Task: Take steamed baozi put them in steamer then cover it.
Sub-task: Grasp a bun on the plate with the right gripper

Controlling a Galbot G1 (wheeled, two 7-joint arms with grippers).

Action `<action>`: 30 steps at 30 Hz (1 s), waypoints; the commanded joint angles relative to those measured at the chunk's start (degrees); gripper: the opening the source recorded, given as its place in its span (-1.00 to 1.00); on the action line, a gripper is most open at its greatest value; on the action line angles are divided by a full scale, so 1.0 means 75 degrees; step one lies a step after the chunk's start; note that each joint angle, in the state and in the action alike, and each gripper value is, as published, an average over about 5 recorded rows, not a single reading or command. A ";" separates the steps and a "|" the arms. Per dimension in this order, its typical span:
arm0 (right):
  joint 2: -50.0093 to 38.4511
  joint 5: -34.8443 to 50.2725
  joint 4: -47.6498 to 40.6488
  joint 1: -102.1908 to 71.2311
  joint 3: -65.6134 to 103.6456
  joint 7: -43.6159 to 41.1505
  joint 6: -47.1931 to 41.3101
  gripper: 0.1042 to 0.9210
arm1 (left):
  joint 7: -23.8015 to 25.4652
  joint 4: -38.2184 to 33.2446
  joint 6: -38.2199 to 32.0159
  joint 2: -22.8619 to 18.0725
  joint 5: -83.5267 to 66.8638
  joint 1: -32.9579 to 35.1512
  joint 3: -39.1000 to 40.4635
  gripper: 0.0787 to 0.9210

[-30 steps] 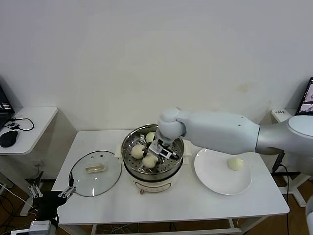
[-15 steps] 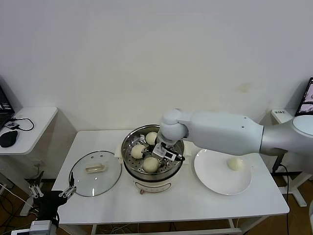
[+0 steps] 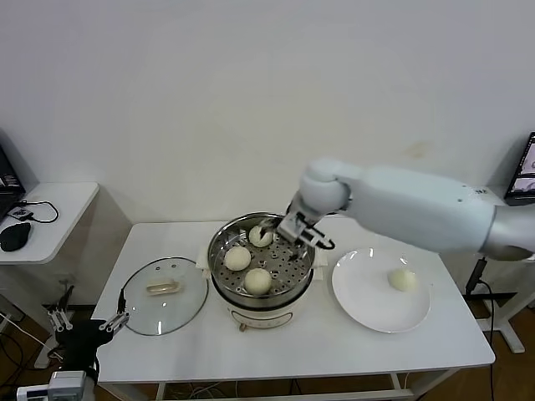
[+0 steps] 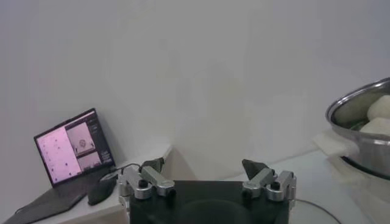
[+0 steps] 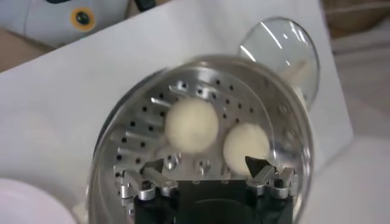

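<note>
The steamer (image 3: 261, 302) stands mid-table with three baozi on its perforated tray: one at the back (image 3: 260, 236), one at the left (image 3: 238, 257), one at the front (image 3: 257, 281). A fourth baozi (image 3: 403, 280) lies on the white plate (image 3: 368, 309). My right gripper (image 3: 297, 231) is open and empty, hovering above the steamer's back right rim. In the right wrist view it (image 5: 204, 165) looks down on two baozi (image 5: 192, 125) on the tray (image 5: 137, 143). The cover (image 3: 163, 294) lies flat on the table left of the steamer. My left gripper (image 3: 84, 322) is parked, open, beside the table's front left corner.
A side table (image 3: 58, 205) with a mouse (image 3: 14, 236) stands at the left. The left wrist view shows my left gripper (image 4: 201, 165), a laptop (image 4: 72, 146), and the steamer's rim (image 4: 359, 103) at the right. A monitor edge (image 3: 525, 167) is at the far right.
My right gripper let go of the front baozi on the tray, then rose and moved back and right, out of the steamer. The left arm has barely moved.
</note>
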 commanded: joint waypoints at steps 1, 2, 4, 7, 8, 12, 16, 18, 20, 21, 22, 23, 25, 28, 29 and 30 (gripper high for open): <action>-0.1607 0.0048 0.0111 -0.0175 0.0911 -0.0232 -0.1696 0.76 | 0.0010 0.0007 0.0010 0.0076 -0.0013 -0.0015 0.0026 0.77; -0.1862 0.0045 0.0195 -0.0251 0.0952 -0.0256 -0.1797 0.76 | 0.0012 0.0008 0.0010 0.0090 -0.0017 -0.0022 0.0034 0.77; -0.2415 0.0026 0.0369 -0.0428 0.1034 -0.0299 -0.1984 0.76 | 0.0014 0.0013 0.0010 0.0122 -0.0030 -0.0039 0.0052 0.77; -0.3175 -0.0130 0.0519 -0.0910 0.1375 -0.0349 -0.2100 0.76 | 0.0015 0.0023 0.0008 0.0165 -0.0044 -0.0066 0.0095 0.77; -0.3374 -0.0204 0.0513 -0.1150 0.1576 -0.0367 -0.2086 0.76 | 0.0015 0.0026 0.0007 0.0179 -0.0045 -0.0074 0.0117 0.77; -0.3886 -0.0576 0.0240 -0.2474 0.2676 -0.0448 -0.1907 0.76 | 0.0016 0.0057 0.0010 0.0223 -0.0023 -0.0127 0.0216 0.77; -0.3999 -0.1136 -0.0285 -0.3977 0.3947 -0.0580 -0.1590 0.76 | 0.0028 0.0069 0.0043 0.0251 0.0012 -0.0166 0.0281 0.77; -0.3977 -0.1424 -0.0599 -0.4555 0.4486 -0.0654 -0.1397 0.76 | 0.0035 0.0051 0.0062 0.0252 0.0026 -0.0158 0.0289 0.77; -0.3901 -0.1737 -0.0951 -0.4982 0.4935 -0.0709 -0.1193 0.76 | 0.0038 0.0032 0.0072 0.0248 0.0040 -0.0130 0.0288 0.77; -0.3850 -0.1856 -0.1119 -0.5150 0.5088 -0.0720 -0.1117 0.76 | 0.0038 0.0027 0.0072 0.0244 0.0047 -0.0114 0.0286 0.77; -0.3769 -0.1980 -0.1307 -0.5322 0.5249 -0.0728 -0.1041 0.76 | 0.0038 0.0025 0.0072 0.0239 0.0055 -0.0094 0.0281 0.77; -0.3682 -0.2086 -0.1481 -0.5463 0.5387 -0.0730 -0.0973 0.76 | 0.0038 0.0024 0.0070 0.0233 0.0061 -0.0072 0.0277 0.77; -0.3470 -0.2232 -0.1793 -0.5690 0.5586 -0.0728 -0.0875 0.76 | 0.0036 0.0024 0.0067 0.0223 0.0072 -0.0031 0.0267 0.77; -0.3093 -0.2443 -0.2179 -0.5928 0.5809 -0.0724 -0.0763 0.76 | 0.0034 0.0020 0.0063 0.0208 0.0088 0.0018 0.0252 0.77; -0.2956 -0.2518 -0.2300 -0.5984 0.5861 -0.0718 -0.0735 0.76 | 0.0034 0.0018 0.0063 0.0201 0.0093 0.0030 0.0249 0.77; -0.2817 -0.2582 -0.2419 -0.6019 0.5901 -0.0708 -0.0716 0.76 | 0.0033 0.0016 0.0062 0.0192 0.0099 0.0042 0.0245 0.77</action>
